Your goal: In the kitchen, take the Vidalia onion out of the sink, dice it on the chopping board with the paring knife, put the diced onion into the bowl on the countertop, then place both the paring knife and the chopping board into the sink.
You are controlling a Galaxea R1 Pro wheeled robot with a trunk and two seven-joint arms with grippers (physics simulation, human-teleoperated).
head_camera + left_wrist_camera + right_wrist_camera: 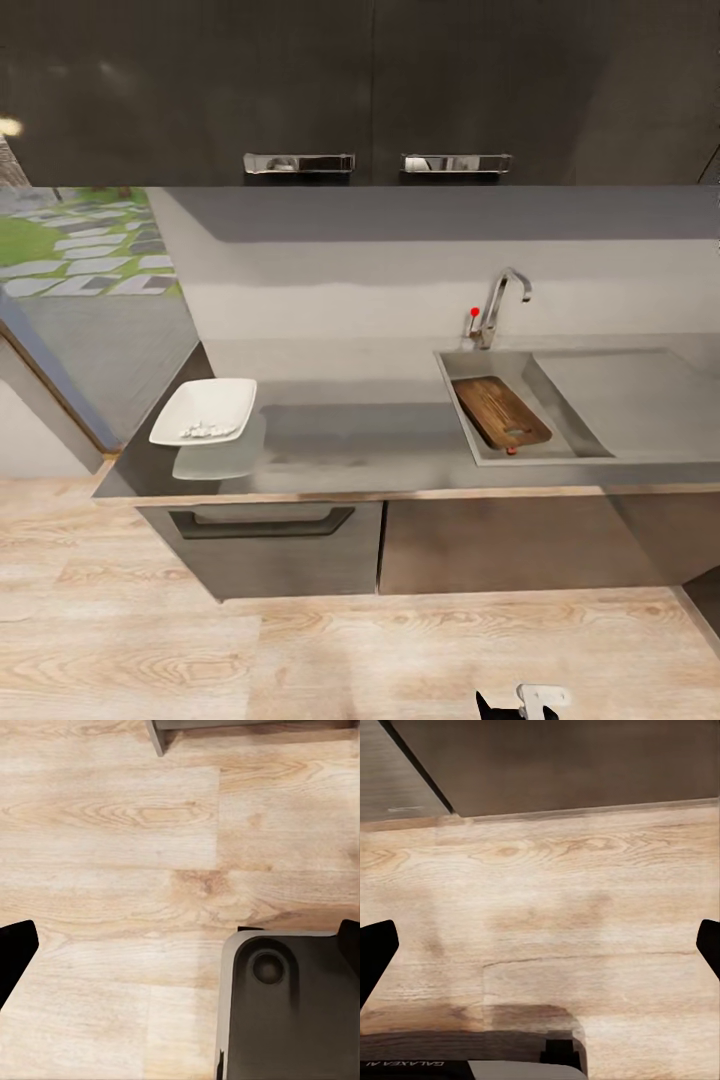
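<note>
Inside sink [590, 400] chopping board [499, 411] lies diagonal, slot end toward front; both tools wide, w/ nothing held.

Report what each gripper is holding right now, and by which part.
Nothing is held. Both wrist views show the fingers spread wide with nothing gripped between them. The chopping board lies in the sink.

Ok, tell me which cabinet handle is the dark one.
The lower cabinet handle under the countertop, below the bowl; the two upper handles are shiny chrome.
</note>
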